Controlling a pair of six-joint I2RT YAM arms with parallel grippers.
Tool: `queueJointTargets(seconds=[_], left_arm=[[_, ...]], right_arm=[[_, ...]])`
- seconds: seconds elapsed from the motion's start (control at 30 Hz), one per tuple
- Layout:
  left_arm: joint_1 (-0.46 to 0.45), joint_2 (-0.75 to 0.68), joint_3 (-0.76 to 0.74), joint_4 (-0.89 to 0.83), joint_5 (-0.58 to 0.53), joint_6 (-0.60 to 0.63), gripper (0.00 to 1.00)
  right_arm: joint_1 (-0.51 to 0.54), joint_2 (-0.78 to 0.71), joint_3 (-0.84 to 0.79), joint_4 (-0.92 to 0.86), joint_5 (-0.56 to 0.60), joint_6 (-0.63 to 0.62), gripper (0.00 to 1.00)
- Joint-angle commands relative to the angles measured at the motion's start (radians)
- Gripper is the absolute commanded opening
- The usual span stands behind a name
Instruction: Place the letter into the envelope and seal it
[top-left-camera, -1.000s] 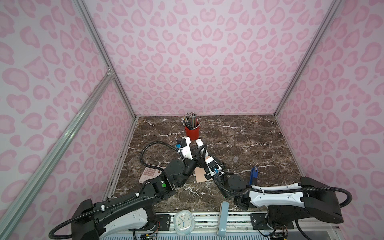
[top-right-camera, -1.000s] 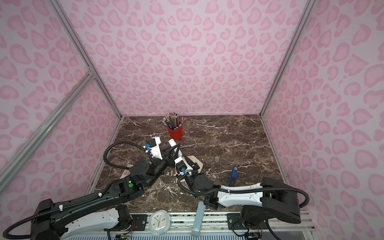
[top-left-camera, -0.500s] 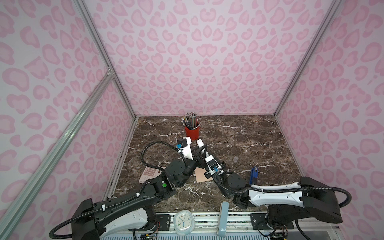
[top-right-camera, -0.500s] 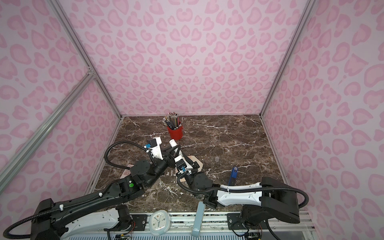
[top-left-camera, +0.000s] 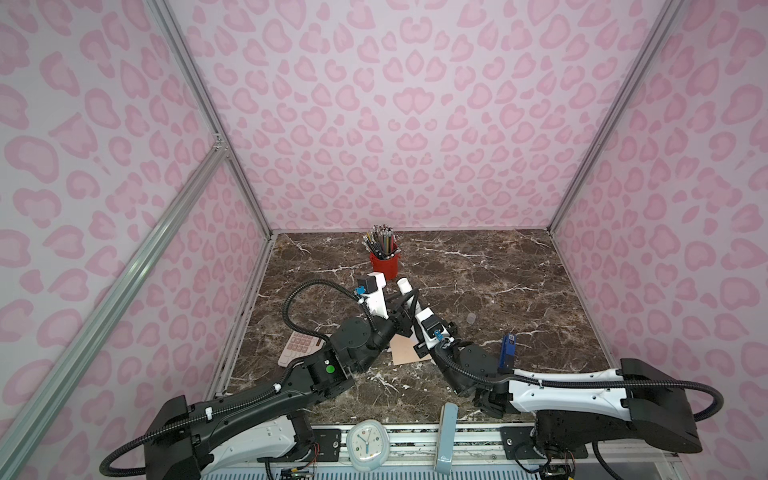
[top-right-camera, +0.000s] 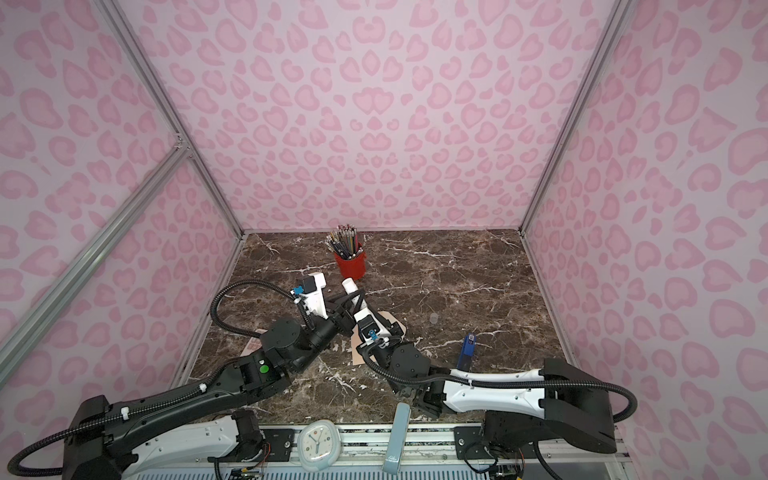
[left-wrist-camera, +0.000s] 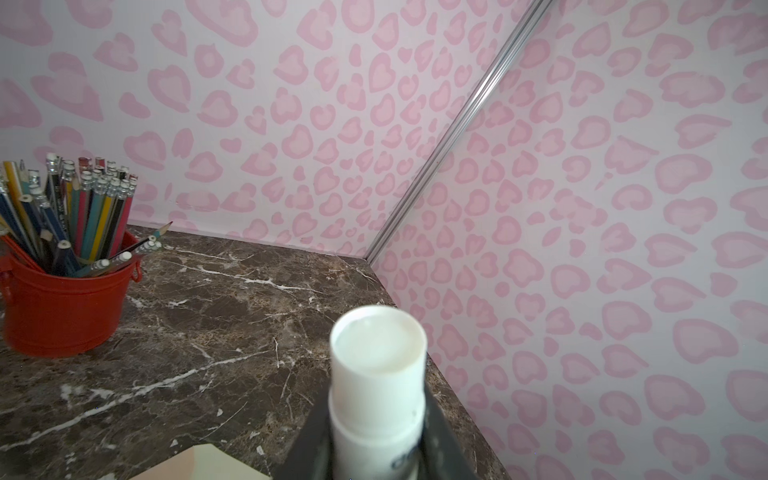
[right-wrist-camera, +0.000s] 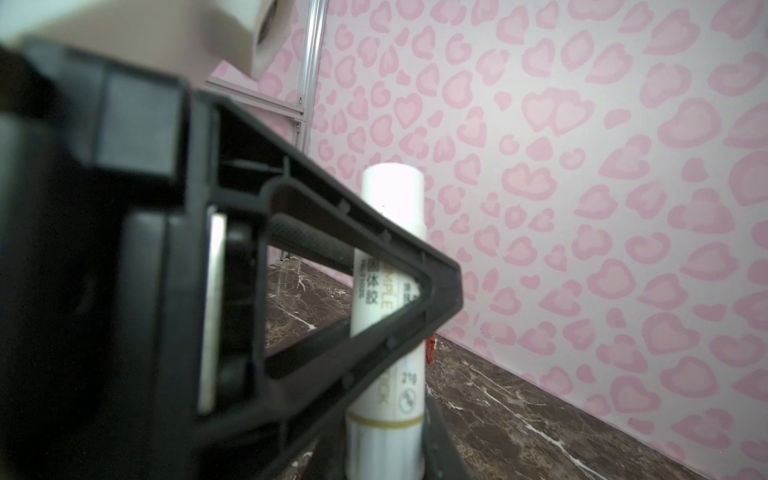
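A black-and-white jointed left arm (top-left-camera: 266, 399) bears a round green sticker (top-left-camera: 330, 369); the matching right arm (top-left-camera: 561, 388) and ribbed black cables (top-left-camera: 296, 291) join a black triangular-framed left gripper (top-left-camera: 408, 296).

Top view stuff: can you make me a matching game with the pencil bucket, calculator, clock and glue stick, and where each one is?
Things:
1. pencil bucket
2. calculator
3. clock
4. glue stick

Places:
A. gripped in the left claw
B. on the front rail
C. nearest the back wall
D. on the table's left side, partly under an arm

Pairs: 1-C, 2-D, 3-B, 4-A
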Motion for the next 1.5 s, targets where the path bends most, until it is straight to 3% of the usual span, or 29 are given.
queueJointTargets(seconds=[0.0,0.3,0.4,0.6,0.73,0.83,0.9,1.03,1.1,1.27,1.47], left_arm=[[0.008,-0.023,-0.043,0.038,0.192,0.020,0.04],[0.062,-0.099,-0.159,0.161,0.663,0.022,0.04],[0.061,-0.124,-0.193,0.188,0.766,0.021,0.04],[0.060,-0.182,-0.222,0.149,0.871,0.053,0.04],[0.060,-0.215,-0.227,0.107,0.883,0.079,0.04],[0.060,-0.236,-0.233,0.092,0.844,0.090,0.04],[0.060,-0.241,-0.226,0.072,0.796,0.095,0.04],[0.060,-0.245,-0.198,-0.002,0.558,0.093,0.04],[0.060,-0.242,-0.179,-0.037,0.434,0.087,0.04],[0.060,-0.232,-0.134,-0.090,0.174,0.052,0.04],[0.048,-0.195,-0.098,-0.075,0.035,0.035,0.04]], right_arm=[[-0.008,-0.069,0.003,-0.092,-0.191,0.101,0.19],[-0.086,-0.310,-0.040,-0.275,-0.616,0.365,0.15],[-0.108,-0.369,-0.048,-0.324,-0.754,0.451,0.15],[-0.155,-0.435,-0.076,-0.335,-0.919,0.630,0.17],[-0.188,-0.450,-0.077,-0.370,-0.958,0.666,0.20],[-0.189,-0.461,-0.068,-0.434,-0.935,0.620,0.23],[-0.186,-0.470,-0.070,-0.482,-0.893,0.560,0.32],[-0.161,-0.487,-0.093,-0.541,-0.778,0.390,0.50],[-0.132,-0.495,-0.122,-0.533,-0.668,0.325,0.57],[-0.021,-0.471,-0.194,-0.405,-0.371,0.163,0.61],[0.056,-0.366,-0.219,-0.168,-0.108,0.050,0.61]])
